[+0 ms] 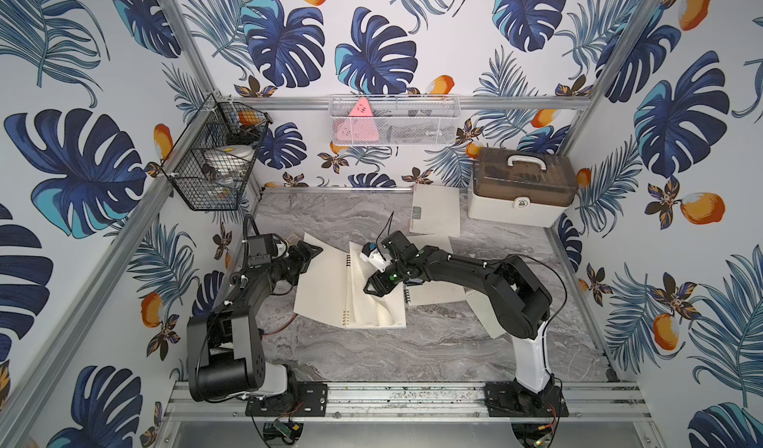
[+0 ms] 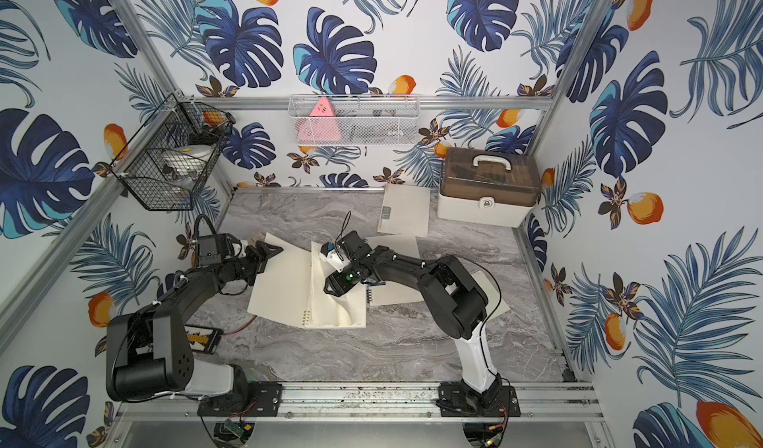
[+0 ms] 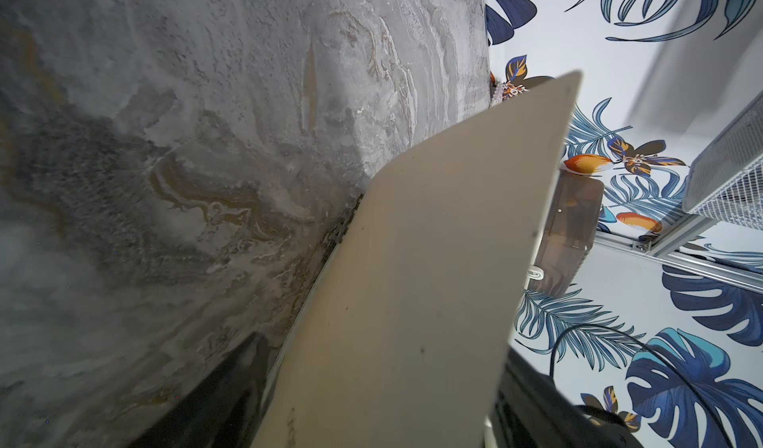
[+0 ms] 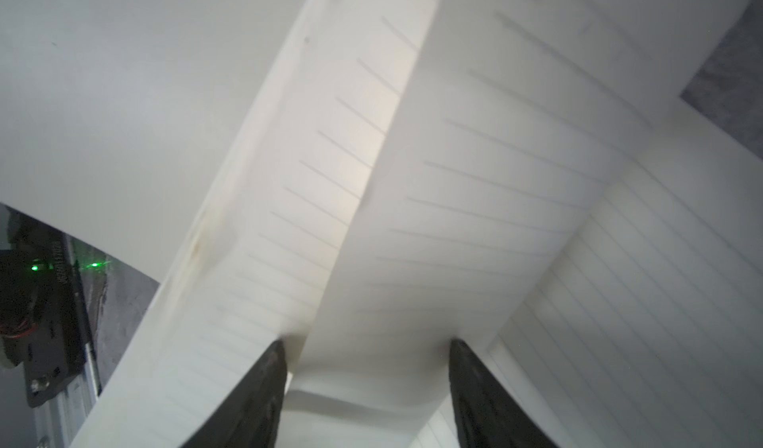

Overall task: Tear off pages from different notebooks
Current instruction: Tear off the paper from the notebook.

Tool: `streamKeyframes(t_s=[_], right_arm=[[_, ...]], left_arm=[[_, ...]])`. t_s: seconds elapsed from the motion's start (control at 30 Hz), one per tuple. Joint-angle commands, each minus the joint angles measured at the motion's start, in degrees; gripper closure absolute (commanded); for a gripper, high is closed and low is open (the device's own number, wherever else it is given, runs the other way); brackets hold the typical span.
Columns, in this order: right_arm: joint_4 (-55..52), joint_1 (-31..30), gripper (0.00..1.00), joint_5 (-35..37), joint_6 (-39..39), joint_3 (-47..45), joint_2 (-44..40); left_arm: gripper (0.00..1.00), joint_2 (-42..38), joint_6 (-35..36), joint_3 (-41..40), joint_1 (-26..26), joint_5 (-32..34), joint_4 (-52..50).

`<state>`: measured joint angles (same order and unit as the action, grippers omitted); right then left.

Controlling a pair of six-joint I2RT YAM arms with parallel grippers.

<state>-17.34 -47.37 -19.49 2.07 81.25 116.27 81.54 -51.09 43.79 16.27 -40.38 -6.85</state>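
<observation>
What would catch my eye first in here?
Loud blue-leaf and orange-fruit wallpaper covers the walls. Mid-table, black robot arms, left and right, reach to an open spiral-bound notebook with cream pages. More cream notebooks lie nearby on the grey marble tabletop.

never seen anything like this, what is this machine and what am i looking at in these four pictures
Two robot arms stand at a marble table. Two pictures look down from above; two come from cameras on the arms' wrists. An open notebook lies in the middle, a closed notebook sits by a box, and another spiral-bound notebook lies under the right arm. The left fingers stand open at the open cover's corner. The right fingers stand open over a curled page; neither seems to grip anything.
</observation>
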Motion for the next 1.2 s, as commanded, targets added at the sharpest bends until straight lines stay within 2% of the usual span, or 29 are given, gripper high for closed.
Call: streamKeyframes(t_s=[0.0,0.1,0.2,0.3,0.4,0.53,0.67,0.87,1.03,1.17], right_arm=[[-5.3,-2.2,0.32,9.1,1.1,2.0,-1.2],[-8.3,-3.9,0.31,15.4,1.2,4.1,-0.5],[-9.3,-4.1,0.33,17.4,0.7,4.8,-0.4],[-8.6,-4.1,0.44,18.6,0.3,4.1,-0.9],[-7.6,-4.0,0.48,18.5,0.0,3.2,-1.2],[-6.6,-3.9,0.53,17.1,-0.4,2.5,-1.9],[-3.8,-3.9,0.70,12.8,-1.1,1.4,-3.2],[-1.2,-3.9,0.87,8.4,-2.3,1.4,-4.6],[2.1,-4.5,0.90,2.9,-3.9,2.2,-5.7],[1.0,-7.2,0.88,2.5,-4.4,6.7,-3.6]], left_arm=[[0.16,0.1,-0.3,-0.1,0.1,-0.4,1.1],[0.16,-0.1,-0.3,-0.1,0.1,-0.3,1.0],[0.16,-0.3,-0.1,0.0,0.0,-0.4,0.7],[0.16,-0.2,-0.1,0.0,0.1,-0.4,0.7],[0.16,-0.2,-0.2,-0.1,0.1,-0.5,0.8],[0.16,-0.2,-0.2,-0.1,0.1,-0.4,0.8],[0.16,-0.1,-0.3,-0.3,0.1,-0.4,1.1],[0.16,-0.2,-0.3,-0.3,0.1,-0.4,1.1],[0.15,-0.2,-1.1,-0.6,0.1,-1.2,1.8],[0.04,-0.5,-6.0,-2.9,0.1,-5.1,10.4]])
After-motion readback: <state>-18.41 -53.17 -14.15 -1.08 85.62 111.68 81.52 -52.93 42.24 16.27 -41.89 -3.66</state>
